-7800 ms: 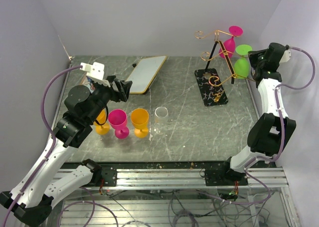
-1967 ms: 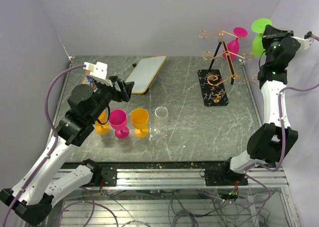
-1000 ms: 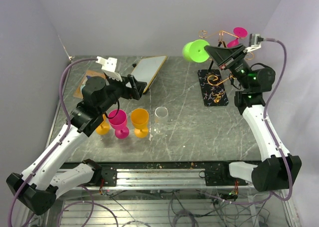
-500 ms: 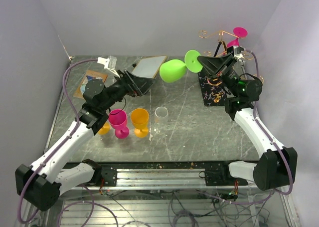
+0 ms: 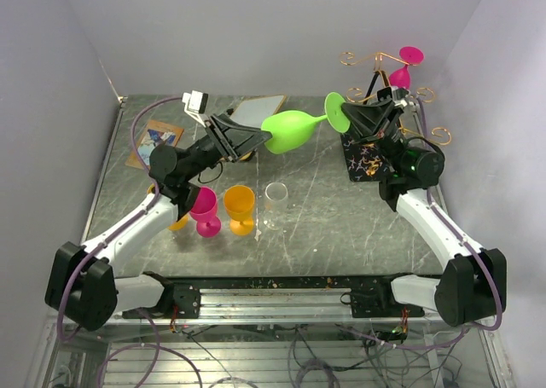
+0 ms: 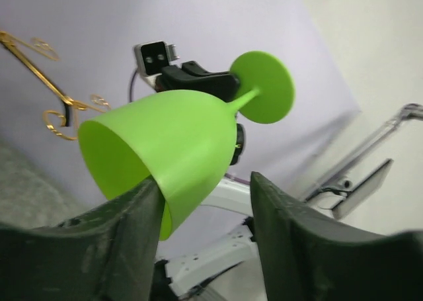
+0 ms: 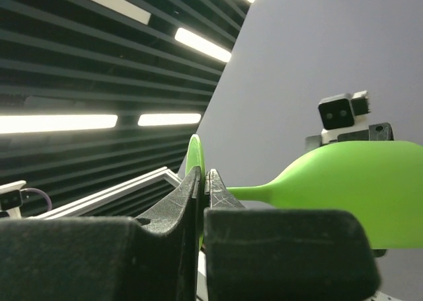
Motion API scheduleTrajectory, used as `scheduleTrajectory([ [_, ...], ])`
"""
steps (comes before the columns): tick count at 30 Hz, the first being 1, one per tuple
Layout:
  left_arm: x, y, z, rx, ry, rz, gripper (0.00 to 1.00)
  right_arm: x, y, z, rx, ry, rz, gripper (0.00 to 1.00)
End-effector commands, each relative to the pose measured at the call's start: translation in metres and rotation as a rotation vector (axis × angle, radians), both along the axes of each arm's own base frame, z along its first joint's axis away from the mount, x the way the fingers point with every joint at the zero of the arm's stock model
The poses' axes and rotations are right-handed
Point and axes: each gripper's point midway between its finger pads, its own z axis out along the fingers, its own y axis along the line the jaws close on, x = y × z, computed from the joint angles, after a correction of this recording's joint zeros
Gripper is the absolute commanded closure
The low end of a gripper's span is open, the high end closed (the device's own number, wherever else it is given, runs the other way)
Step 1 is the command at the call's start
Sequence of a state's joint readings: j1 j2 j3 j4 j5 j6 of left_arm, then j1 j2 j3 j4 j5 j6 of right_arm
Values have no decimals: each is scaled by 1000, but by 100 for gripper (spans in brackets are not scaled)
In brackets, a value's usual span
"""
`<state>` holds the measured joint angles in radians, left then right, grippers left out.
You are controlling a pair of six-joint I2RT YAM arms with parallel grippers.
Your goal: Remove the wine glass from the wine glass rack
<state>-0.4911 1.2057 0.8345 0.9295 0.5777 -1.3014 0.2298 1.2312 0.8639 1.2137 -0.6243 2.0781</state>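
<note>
Over the desk (image 5: pixel 341 226), well apart from the wine glass rack (image 5: pixel 360 162): green wine glass (image 5: pixel 288 130), lying sideways in mid-air. Off the rack already, so main step judged done. On the rack's top arm, one pink glass (image 5: pixel 401 74). Right claw (image 5: pixel 339 113) pinched shut on the green glass's foot. Left claw (image 6: pixel 201 182) partly open around the bowl, gap at one finger, no firm hold evident. Probably left to do: hand-over, then setting down on the desk.
</note>
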Motion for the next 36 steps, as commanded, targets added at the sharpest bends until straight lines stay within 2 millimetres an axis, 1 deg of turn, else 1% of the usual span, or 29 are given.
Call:
scheduleTrajectory([
  [1, -39, 10, 30, -136, -125, -164, 43, -14, -3, 11, 48, -40, 11, 100],
  [2, -42, 11, 31, -152, -126, -183, 46, -13, -3, 10, 51, -36, 7, 100],
  [9, -59, 10, 40, -252, -154, -313, 62, -12, 0, 6, 49, -33, 0, 100],
  [11, -64, 9, 43, -270, -165, -345, 72, -10, 0, 3, 45, -30, -9, 100],
  [17, -69, 7, 45, -293, -187, -383, 92, -3, 0, -4, 10, -28, -86, 100],
  [21, -69, 6, 45, -280, -184, -368, 93, 4, 0, -10, -56, -33, -185, 89],
  [26, -67, 6, 44, -260, -180, -343, 93, 16, -7, -21, -133, -7, -329, 63],
  [28, -67, 4, 43, -246, -181, -337, 93, 19, -11, -24, -158, 1, -378, 56],
  [30, -67, 3, 42, -229, -183, -327, 93, 22, -14, -28, -194, -5, -431, 48],
  [32, -65, 1, 38, -205, -176, -311, 93, 25, -17, -32, -233, 4, -476, 43],
  [33, -64, 0, 37, -194, -174, -304, 93, 27, -19, -34, -252, 10, -502, 39],
  [36, -61, -2, 31, -149, -165, -275, 93, 34, -30, -42, -325, 35, -609, 28],
])
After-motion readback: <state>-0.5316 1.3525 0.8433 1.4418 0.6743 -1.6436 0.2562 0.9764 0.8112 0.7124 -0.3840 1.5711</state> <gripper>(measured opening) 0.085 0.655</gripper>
